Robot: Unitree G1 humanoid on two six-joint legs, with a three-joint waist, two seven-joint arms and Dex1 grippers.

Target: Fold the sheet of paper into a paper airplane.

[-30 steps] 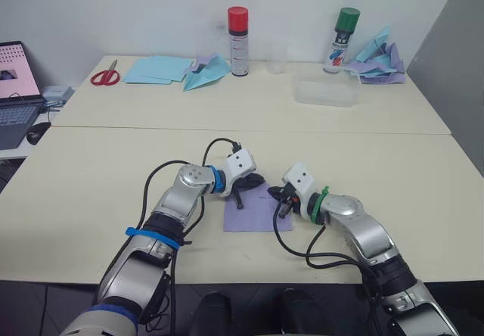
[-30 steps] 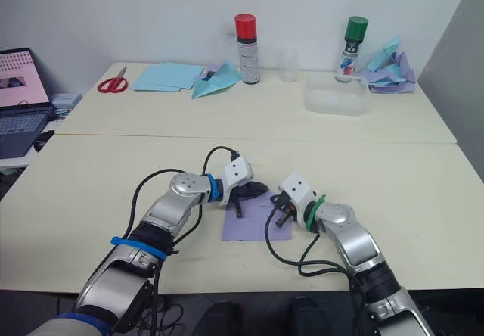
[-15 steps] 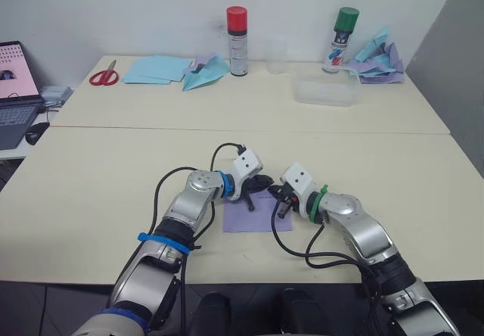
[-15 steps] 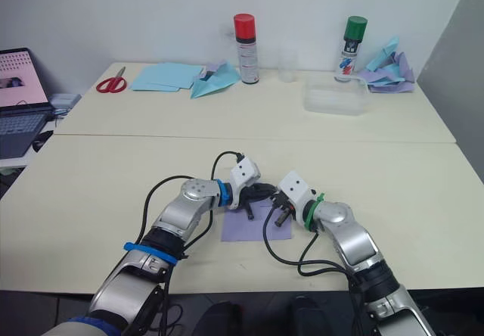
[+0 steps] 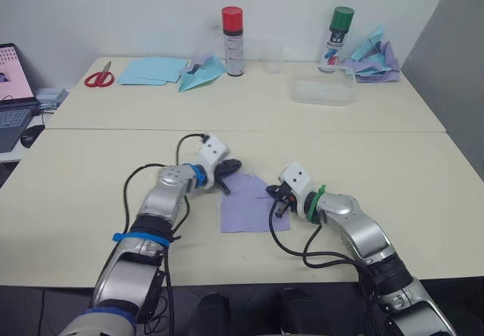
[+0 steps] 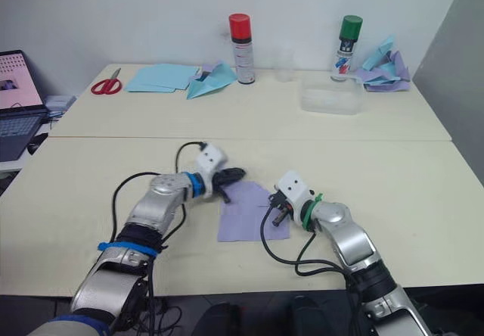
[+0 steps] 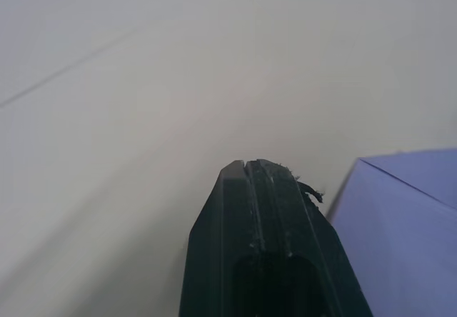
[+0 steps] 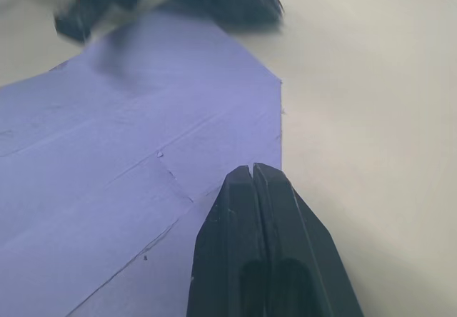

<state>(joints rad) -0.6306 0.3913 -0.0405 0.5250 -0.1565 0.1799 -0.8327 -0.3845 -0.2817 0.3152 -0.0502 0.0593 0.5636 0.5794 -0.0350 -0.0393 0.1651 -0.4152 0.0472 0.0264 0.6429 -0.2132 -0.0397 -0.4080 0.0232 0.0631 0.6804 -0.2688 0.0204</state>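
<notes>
The sheet (image 5: 249, 204) lies flat on the near bench (image 5: 91, 192), between the two pincers, with the far right corner folded in and faint creases across it. The left pincer (image 5: 227, 171) has its fingers pressed together, holding nothing, its tip just beside the sheet's far left edge over bare bench. The right pincer (image 5: 280, 202) is also pressed together, empty, its tip down at the sheet's right edge, where the paper meets the bench.
</notes>
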